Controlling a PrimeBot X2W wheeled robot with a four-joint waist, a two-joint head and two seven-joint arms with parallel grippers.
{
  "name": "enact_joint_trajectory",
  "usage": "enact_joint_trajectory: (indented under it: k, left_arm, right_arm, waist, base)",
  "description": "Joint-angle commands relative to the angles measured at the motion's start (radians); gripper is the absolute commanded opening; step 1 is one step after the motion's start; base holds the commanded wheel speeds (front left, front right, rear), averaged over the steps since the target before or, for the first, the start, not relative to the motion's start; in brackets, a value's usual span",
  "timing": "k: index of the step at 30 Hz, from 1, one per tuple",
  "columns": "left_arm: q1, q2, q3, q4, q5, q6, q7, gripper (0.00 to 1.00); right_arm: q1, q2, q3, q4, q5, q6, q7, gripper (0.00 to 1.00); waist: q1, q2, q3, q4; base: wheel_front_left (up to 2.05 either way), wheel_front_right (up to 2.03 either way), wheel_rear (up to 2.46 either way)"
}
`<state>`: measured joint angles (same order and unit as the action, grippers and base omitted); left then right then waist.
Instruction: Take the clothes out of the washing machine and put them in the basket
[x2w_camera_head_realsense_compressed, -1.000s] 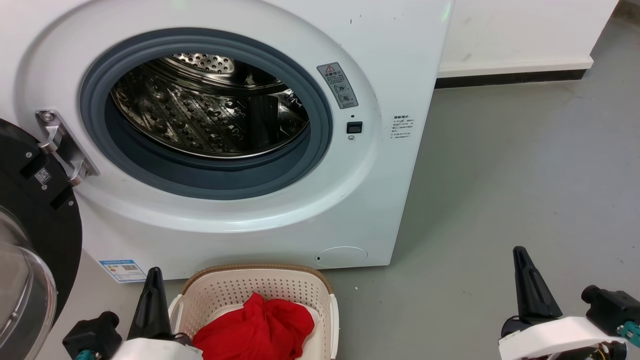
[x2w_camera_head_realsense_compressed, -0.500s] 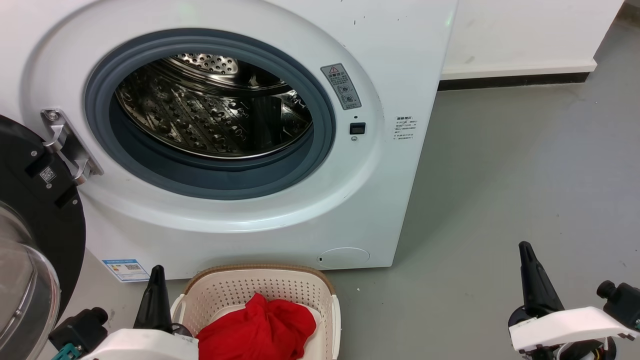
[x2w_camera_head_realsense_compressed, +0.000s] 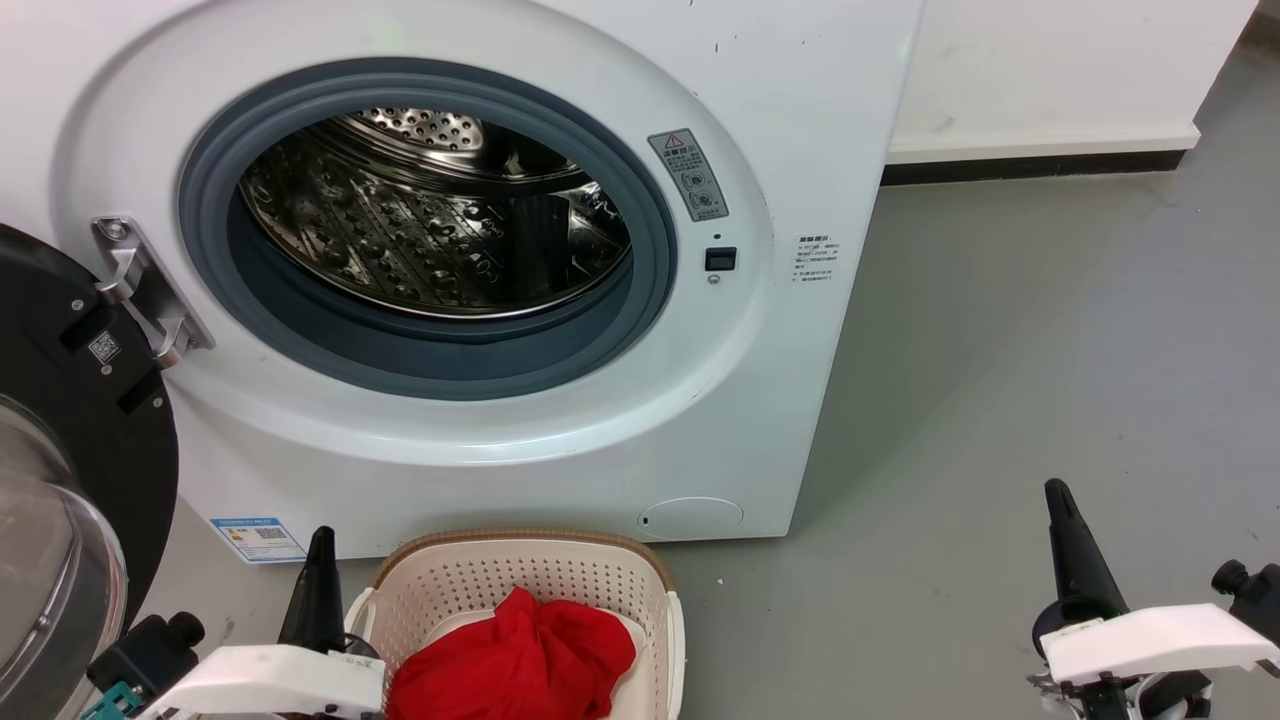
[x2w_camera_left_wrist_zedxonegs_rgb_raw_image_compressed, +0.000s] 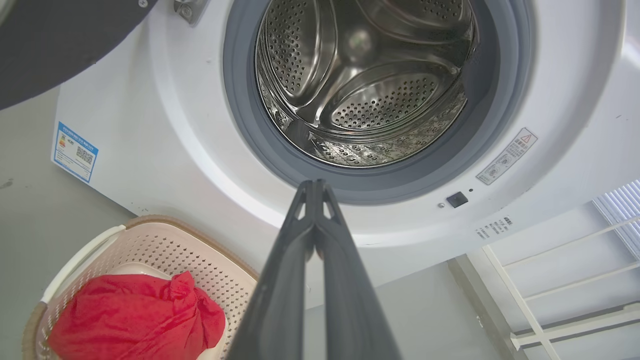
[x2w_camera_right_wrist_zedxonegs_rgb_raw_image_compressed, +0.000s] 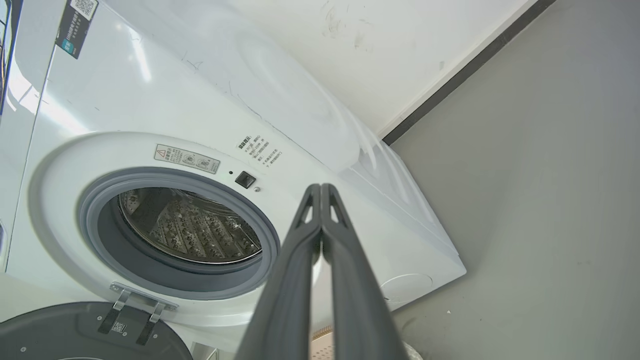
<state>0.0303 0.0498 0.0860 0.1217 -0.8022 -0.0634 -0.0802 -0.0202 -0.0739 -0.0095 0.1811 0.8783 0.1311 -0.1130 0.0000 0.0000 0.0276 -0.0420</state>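
The white washing machine (x2w_camera_head_realsense_compressed: 820, 120) stands with its door swung open to the left; its steel drum (x2w_camera_head_realsense_compressed: 430, 230) holds no fabric that I can see, and the same bare drum (x2w_camera_left_wrist_zedxonegs_rgb_raw_image_compressed: 365, 80) shows in the left wrist view. Red clothes (x2w_camera_head_realsense_compressed: 515, 655) lie bunched in the cream basket (x2w_camera_head_realsense_compressed: 655, 590) on the floor before the machine. The red clothes (x2w_camera_left_wrist_zedxonegs_rgb_raw_image_compressed: 135, 320) and the basket (x2w_camera_left_wrist_zedxonegs_rgb_raw_image_compressed: 165, 245) also appear in the left wrist view. My left gripper (x2w_camera_head_realsense_compressed: 322, 545) is shut just left of the basket, holding nothing. My right gripper (x2w_camera_head_realsense_compressed: 1056, 495) is shut over bare floor at the right.
The open black-rimmed glass door (x2w_camera_head_realsense_compressed: 60, 480) juts out at the far left, close to my left arm. Grey floor (x2w_camera_head_realsense_compressed: 1050, 330) spreads to the right of the machine up to a white wall with a dark baseboard (x2w_camera_head_realsense_compressed: 1030, 165).
The head camera has shifted slightly, so the machine sits a little further right in the picture. Both arms sit at about the same height in the view; both grippers stay shut.
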Motion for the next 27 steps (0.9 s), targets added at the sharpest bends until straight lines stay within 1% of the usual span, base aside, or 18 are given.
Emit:
enact_joint_trajectory:
  k: [1,25,27]
  left_arm:
    - [-0.032,0.001,0.005,-0.005,-0.038,-0.008,0.009,0.00]
    - [-0.074,0.001,0.014,0.044,-0.328,-0.031,0.080,0.00]
    - [-0.082,0.001,0.015,0.051,-0.371,-0.034,0.090,0.00]
  right_arm:
    - [-0.023,-0.008,-0.004,-0.005,0.037,0.000,0.008,0.00]
    - [-0.051,-0.010,-0.025,0.020,0.315,0.000,0.077,0.00]
    - [-0.055,-0.010,-0.028,0.024,0.355,0.000,0.087,0.00]
  waist:
    - [0.0000,0.0000,-0.001,0.001]
    - [0.0000,0.0000,-0.008,0.013]
    - [0.0000,0.0000,-0.009,0.015]
  base:
    - [0.00,0.00,0.00]
    - [0.00,0.00,0.00]
    - [0.00,0.00,0.00]
